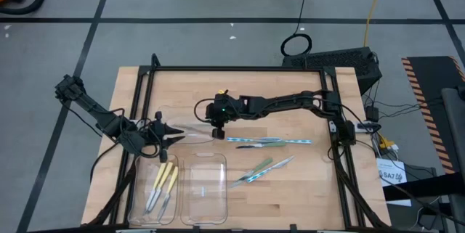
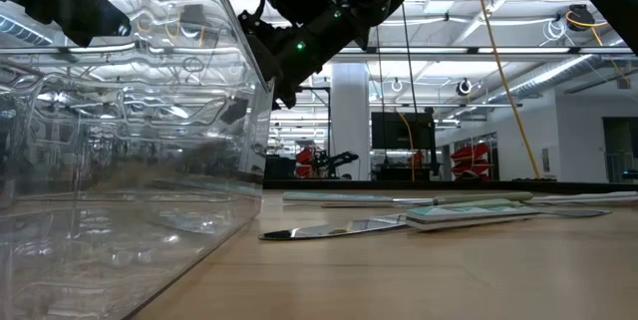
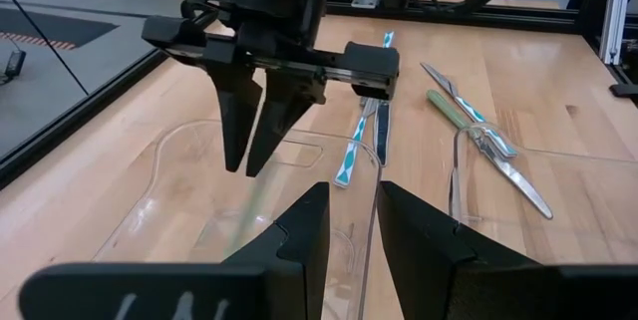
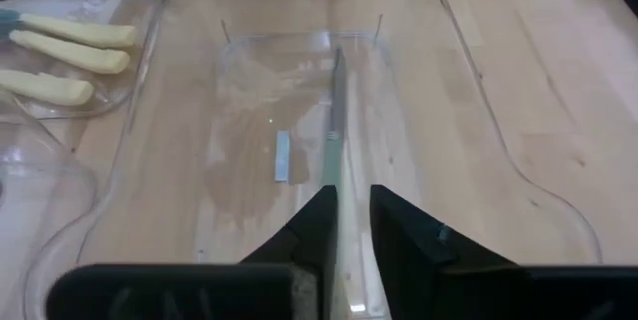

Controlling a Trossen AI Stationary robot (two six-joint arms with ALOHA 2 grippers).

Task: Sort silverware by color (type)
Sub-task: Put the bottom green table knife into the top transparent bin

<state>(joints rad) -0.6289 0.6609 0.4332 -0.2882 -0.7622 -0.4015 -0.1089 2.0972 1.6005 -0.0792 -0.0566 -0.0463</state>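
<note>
Your right end effector (image 1: 216,133) sits at frame center over the worktop (image 1: 290,182), fingers clamped on a pale green utensil (image 4: 330,151) hanging above the upper clear tray. Your left end effector (image 1: 173,136) waits just left of it, fingers slightly apart, empty. Three yellow utensils (image 1: 161,186) lie in the lower-left tray (image 1: 139,204). Blue and green silverware (image 1: 265,154) lies loose right of center.
</note>
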